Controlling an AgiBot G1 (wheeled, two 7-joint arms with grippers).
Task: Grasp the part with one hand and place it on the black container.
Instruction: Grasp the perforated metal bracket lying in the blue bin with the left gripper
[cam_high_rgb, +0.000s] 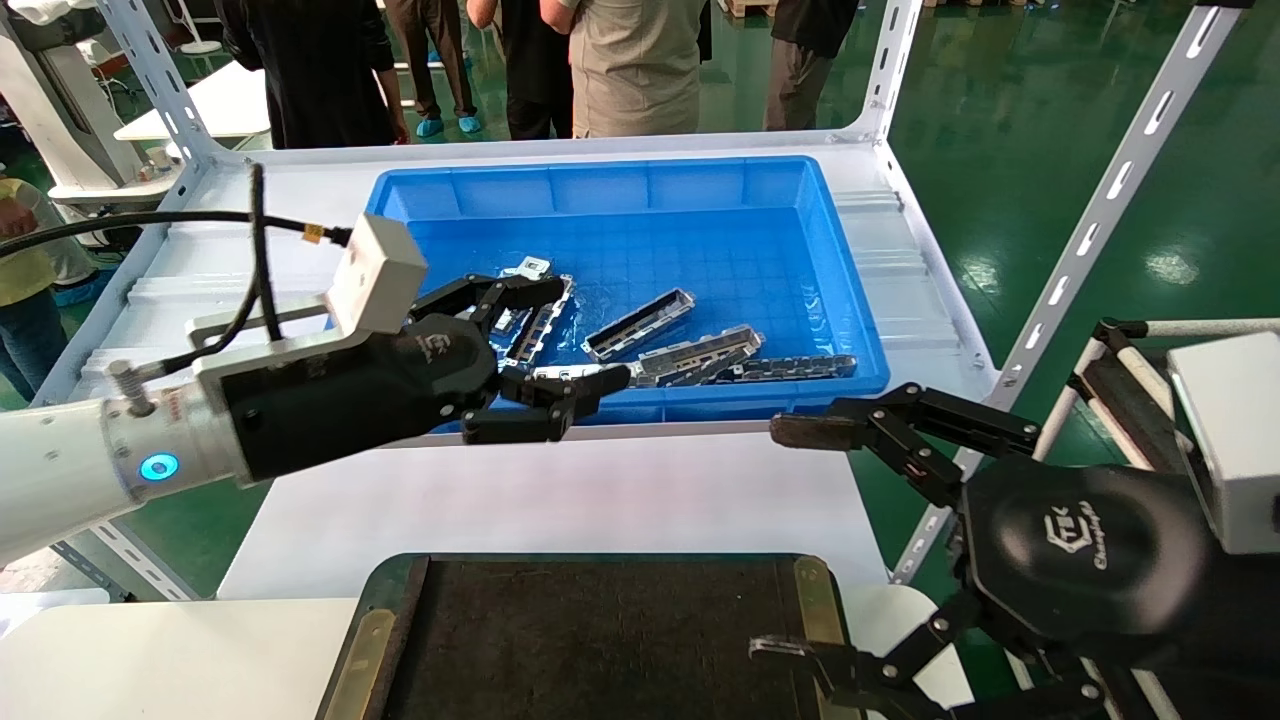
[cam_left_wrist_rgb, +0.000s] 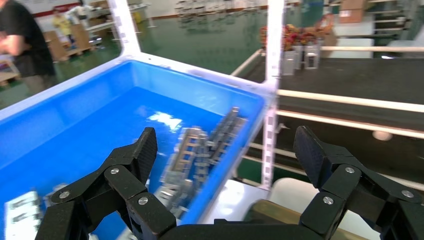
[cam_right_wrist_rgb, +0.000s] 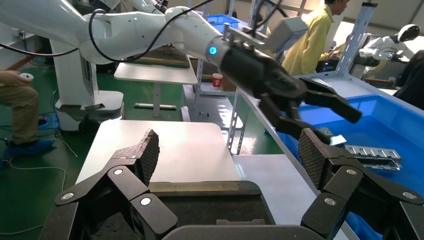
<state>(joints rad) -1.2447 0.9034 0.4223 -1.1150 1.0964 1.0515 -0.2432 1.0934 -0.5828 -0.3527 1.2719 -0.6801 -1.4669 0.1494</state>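
The part (cam_high_rgb: 638, 324), a slim silver-grey channelled rail, lies diagonally inside the blue bin (cam_high_rgb: 640, 180). The black container (cam_high_rgb: 590, 640), matte and brass-edged, sits nearer than the bin.

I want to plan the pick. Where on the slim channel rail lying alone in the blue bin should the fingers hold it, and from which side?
Probably at the middle of the part, from above. It lies flat on the floor of the blue bin, apart from the piled plates, so both raised long edges look free. The open left gripper would close its fingers across the narrow width.
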